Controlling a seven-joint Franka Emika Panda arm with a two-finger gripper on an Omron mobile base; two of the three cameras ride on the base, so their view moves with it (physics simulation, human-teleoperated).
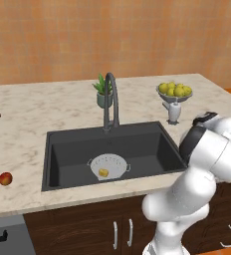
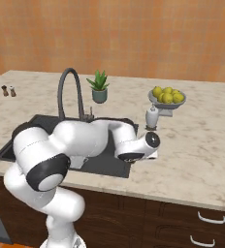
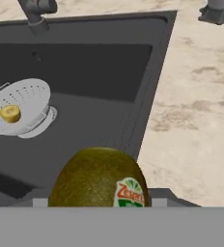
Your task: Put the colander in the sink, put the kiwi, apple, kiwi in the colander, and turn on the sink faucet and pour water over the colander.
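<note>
Dark grey sink [image 1: 62, 149] holds the white colander [image 1: 109, 166], yellowish kiwi [image 1: 103, 173] inside. Jaws grip the green kiwi [image 3: 99, 178], at 4 o'clock of the colander. Apple [image 1: 5, 178] waits on the counter [image 1: 33, 114]. Next: carry, release over colander.

Open basin ahead, faucet and counter clutter at the back

My gripper [image 3: 100, 205] sits over the sink's [image 1: 62, 154] right rim with the olive-green kiwi [image 3: 100, 179] between the fingers, and the dark basin between me and the colander [image 1: 109, 165] is bare floor; 1 yellowish kiwi [image 1: 103, 173] takes the colander's middle, leaving room around it. The gooseneck faucet [image 1: 111, 99] arches over the back edge, with the potted plant [image 1: 104, 91] just behind it. To the right, the fruit bowl [image 2: 167, 97] and a white jar [image 2: 152, 116] crowd the counter [image 1: 33, 119]. The apple [image 1: 5, 178] lies well left of the sink, on open marble.
</note>
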